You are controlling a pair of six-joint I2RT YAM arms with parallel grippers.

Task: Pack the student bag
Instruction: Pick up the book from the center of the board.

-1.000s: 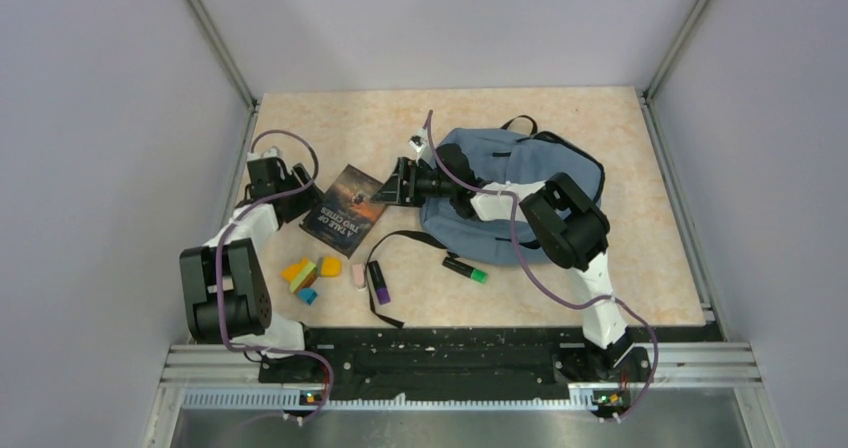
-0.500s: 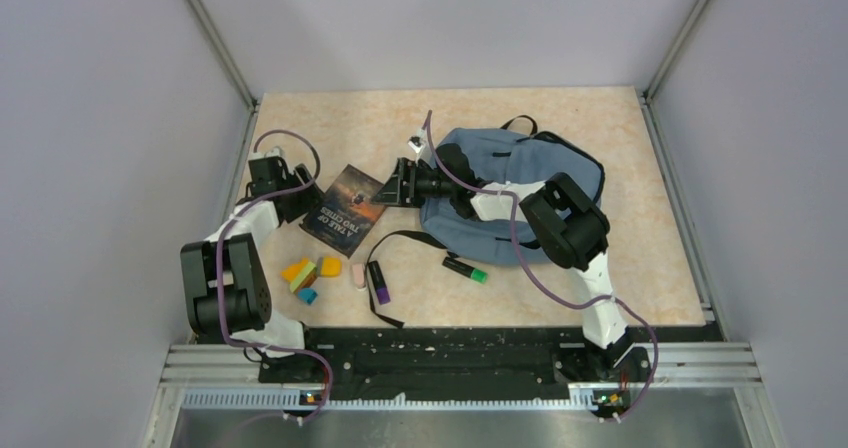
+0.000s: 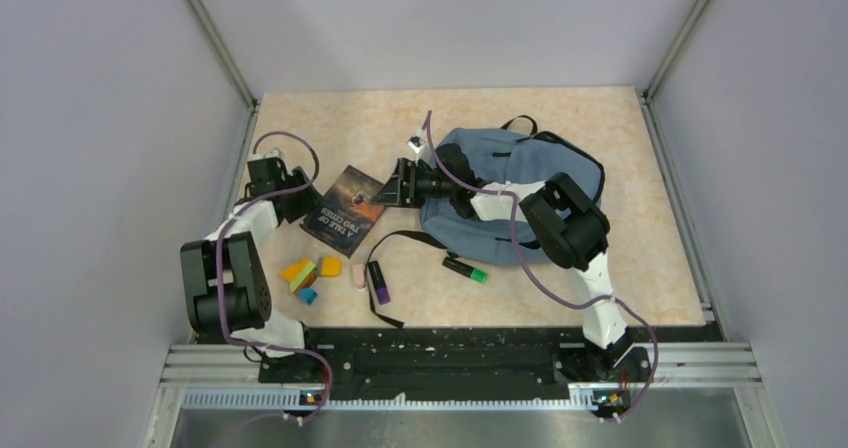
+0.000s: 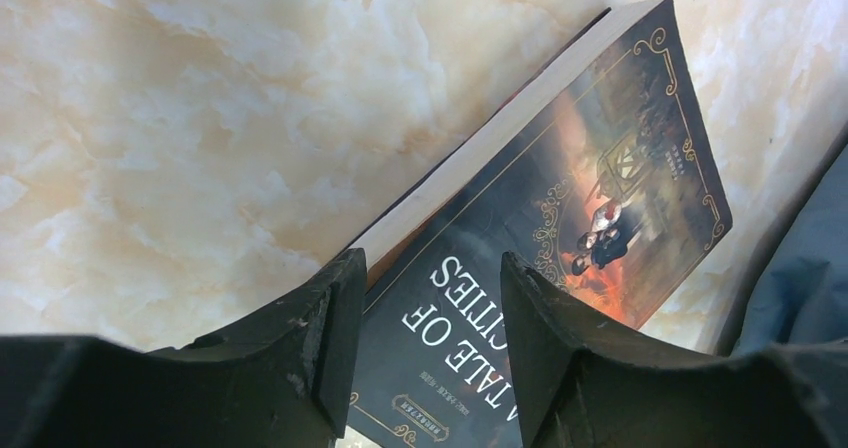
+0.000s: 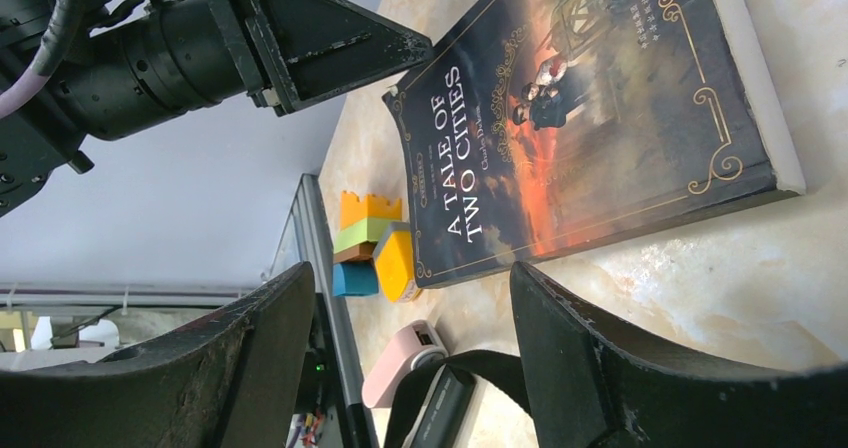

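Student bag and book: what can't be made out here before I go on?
Student bag opening: top view, covered by the right arm.
Book, near end: left wrist view, behind the left claw, cut by the bottom edge.
Whether that claw touches the book: unclear in every view.

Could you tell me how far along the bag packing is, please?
Done: nothing visibly packed; the student bag lies flat. In hand: the open left gripper and right gripper flank the book, not lifted. Remaining: book, blocks, eraser, purple marker and green marker lie outside it.
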